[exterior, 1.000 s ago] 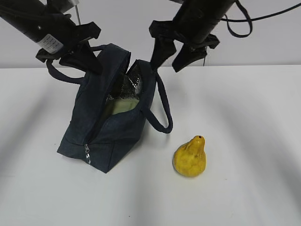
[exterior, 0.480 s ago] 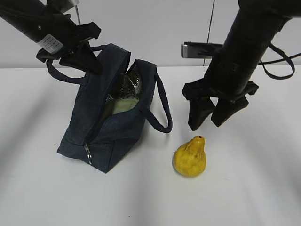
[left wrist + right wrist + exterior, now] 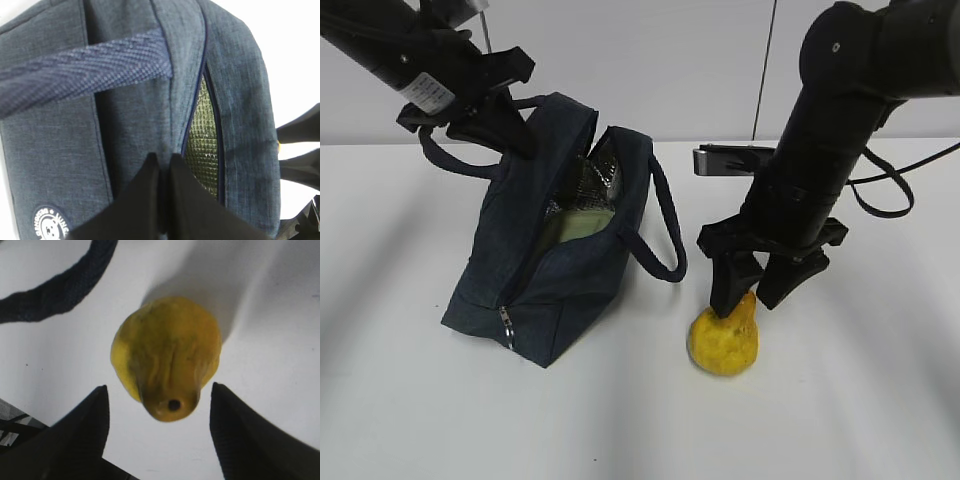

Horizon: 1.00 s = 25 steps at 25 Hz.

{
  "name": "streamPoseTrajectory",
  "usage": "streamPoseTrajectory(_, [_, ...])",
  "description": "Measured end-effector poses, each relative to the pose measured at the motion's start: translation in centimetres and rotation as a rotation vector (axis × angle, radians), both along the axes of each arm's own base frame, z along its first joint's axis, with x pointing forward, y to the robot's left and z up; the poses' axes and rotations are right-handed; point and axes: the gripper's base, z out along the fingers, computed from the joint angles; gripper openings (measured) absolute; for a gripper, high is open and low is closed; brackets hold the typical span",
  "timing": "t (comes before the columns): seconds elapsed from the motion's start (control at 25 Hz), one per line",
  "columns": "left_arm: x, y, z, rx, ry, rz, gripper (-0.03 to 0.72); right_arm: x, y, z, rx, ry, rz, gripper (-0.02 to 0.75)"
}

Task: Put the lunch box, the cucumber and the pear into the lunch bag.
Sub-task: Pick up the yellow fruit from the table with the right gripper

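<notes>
The navy lunch bag (image 3: pixel 520 270) stands on the white table with its top open, showing foil lining (image 3: pixel 600 180). A pale green lid, the lunch box (image 3: pixel 578 226), shows inside. The cucumber is hidden. The yellow pear (image 3: pixel 723 340) stands right of the bag. My left gripper (image 3: pixel 510 135) is shut on the bag's top edge and holds it up; in the left wrist view its jaws (image 3: pixel 162 162) pinch fabric beside the zipper opening (image 3: pixel 202 135). My right gripper (image 3: pixel 750 298) is open, its fingers on either side of the pear's neck (image 3: pixel 167 365), not touching.
The bag's near handle loop (image 3: pixel 665 245) hangs toward the pear and shows in the right wrist view (image 3: pixel 60 290). The far handle (image 3: pixel 85 70) crosses the bag's side above a round white logo (image 3: pixel 50 225). A zipper pull (image 3: pixel 505 325) hangs at the bag's front end.
My right arm has swung from above the bag's opening to the right and down, and its open jaws now straddle the pear's neck. The left gripper and the bag have not moved.
</notes>
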Motion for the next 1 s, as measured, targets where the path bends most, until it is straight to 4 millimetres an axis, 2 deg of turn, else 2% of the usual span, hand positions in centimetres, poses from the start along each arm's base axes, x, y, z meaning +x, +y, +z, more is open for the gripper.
streamPoseTrajectory(0.6, [0.0, 0.0, 0.0, 0.0, -0.001, 0.0, 0.005, 0.9, 0.4, -2.6, 0.006, 0.009, -0.015, 0.465])
streamPoseTrajectory(0.88, [0.0, 0.0, 0.0, 0.001, -0.003, -0.003, 0.005, 0.9, 0.4, -2.6, 0.006, 0.012, -0.006, 0.329])
streamPoseTrajectory(1.0, [0.0, 0.0, 0.0, 0.001, -0.004, -0.003, 0.005, 0.9, 0.5, -2.3, 0.004, 0.024, 0.003, 0.312])
